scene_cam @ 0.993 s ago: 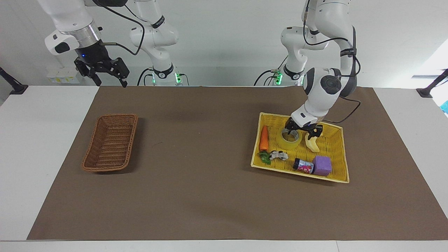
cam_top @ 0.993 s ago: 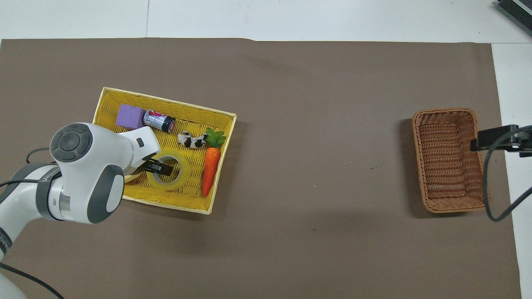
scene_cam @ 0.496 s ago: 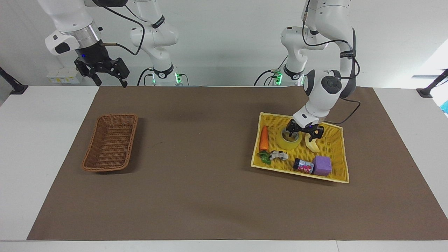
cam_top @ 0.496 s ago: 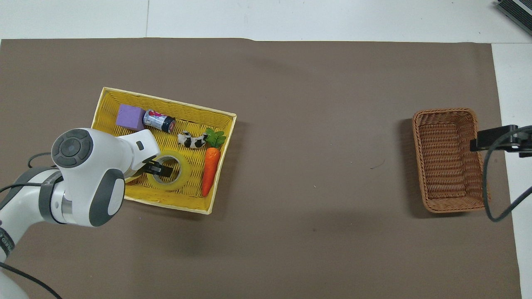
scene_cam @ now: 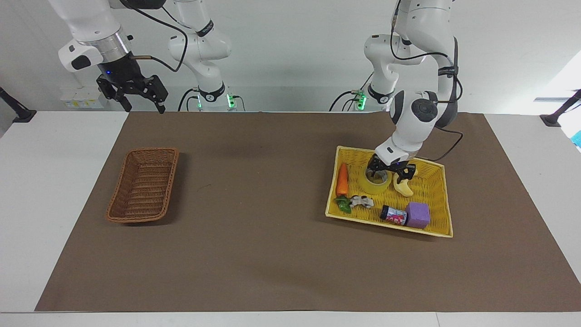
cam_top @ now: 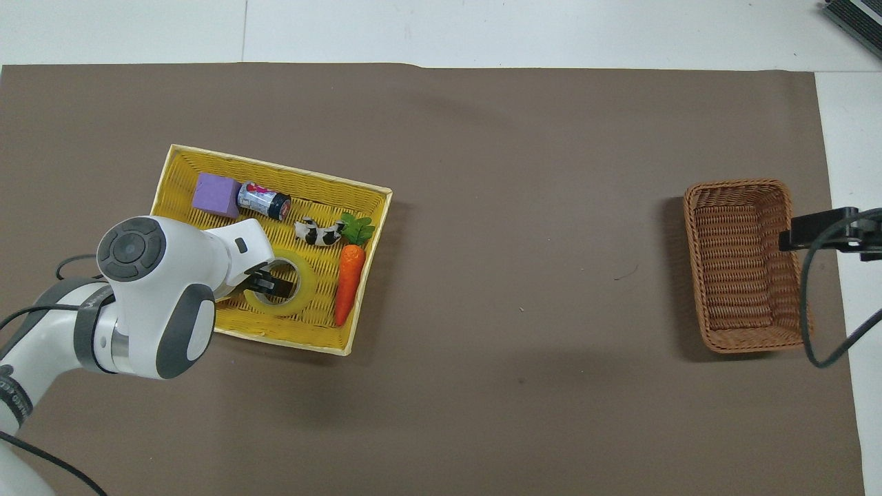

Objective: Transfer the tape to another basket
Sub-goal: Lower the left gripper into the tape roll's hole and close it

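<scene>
The left gripper (scene_cam: 390, 170) pinches the tape's (scene_cam: 375, 182) wall inside the yellow basket (scene_cam: 435, 229). The right gripper (scene_cam: 136, 93), fingers spread, waits near the brown basket (scene_cam: 144, 185).

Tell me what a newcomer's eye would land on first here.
The left gripper is down at the tape in the yellow basket, one finger inside the roll's hole, beside the carrot and banana. At the right arm's end sits the brown basket, the waiting right gripper raised nearby.

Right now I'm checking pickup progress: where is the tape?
The tape sits in the yellow basket at the left arm's end of the table, between the carrot and the banana.
</scene>
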Controlling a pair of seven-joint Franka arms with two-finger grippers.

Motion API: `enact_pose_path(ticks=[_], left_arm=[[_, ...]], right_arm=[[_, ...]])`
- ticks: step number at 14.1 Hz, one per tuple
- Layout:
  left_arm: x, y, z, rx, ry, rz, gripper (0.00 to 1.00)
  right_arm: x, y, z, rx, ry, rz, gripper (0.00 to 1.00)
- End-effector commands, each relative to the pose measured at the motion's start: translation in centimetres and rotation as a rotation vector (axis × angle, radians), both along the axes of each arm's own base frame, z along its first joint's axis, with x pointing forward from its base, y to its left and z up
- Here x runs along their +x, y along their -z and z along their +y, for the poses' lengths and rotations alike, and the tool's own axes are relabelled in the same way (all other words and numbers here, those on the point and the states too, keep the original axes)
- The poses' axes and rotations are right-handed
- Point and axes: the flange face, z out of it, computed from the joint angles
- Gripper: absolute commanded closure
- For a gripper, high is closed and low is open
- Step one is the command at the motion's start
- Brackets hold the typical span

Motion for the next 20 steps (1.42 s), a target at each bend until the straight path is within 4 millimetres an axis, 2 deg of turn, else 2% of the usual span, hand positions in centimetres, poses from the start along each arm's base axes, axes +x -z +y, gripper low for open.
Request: enact_pose_path(ticks=[1,4,7,11,12,13,15,16,17,20], left_arm=[[-1.0,0.3,0.0,-0.002,0.005,0.017,0.00],[-0.6,0.2,-0.1,-0.005,0.013,0.001,0.00],[1.1,-0.5,-0.9,-0.025,0.003,-0.077,0.00],[1.0,-0.4,-1.5,-0.039,-0.027,-0.084,0.00],[0.9,-0.5,-1.7,-0.039,-0.022,-0.081,0.11],[0.7,-0.4,-1.7,-0.037,-0.021,-0.073,0.31],[-0.2,-0.2,-2.0,-0.023,-0.012,-0.017,0.53],[-0.5,-0.1,-1.7,-0.019,-0.018,0.007,0.71],[-0.6,-0.1,-1.6,-0.016,-0.019,0.018,0.99],[0.7,-1.1,-2.0,-0.020,-0.020,0.005,1.00]], right_arm=[[-0.5,0.0,-0.2,0.001,0.007,-0.003,0.00],[-0.6,0.0,-0.2,0.001,0.005,-0.001,0.00],[-0.6,0.0,-0.2,0.001,0.005,-0.001,0.00],[-0.6,0.0,-0.3,0.001,0.007,-0.001,0.00],[-0.6,0.0,-0.3,0.001,0.007,-0.001,0.00],[-0.6,0.0,-0.3,0.001,0.007,-0.001,0.00],[-0.6,0.0,-0.3,0.001,0.007,-0.001,0.00],[-0.6,0.0,-0.3,0.001,0.007,-0.001,0.00],[-0.6,0.0,-0.4,0.001,0.008,0.000,0.00],[-0.6,0.0,-0.4,0.001,0.008,0.000,0.00]])
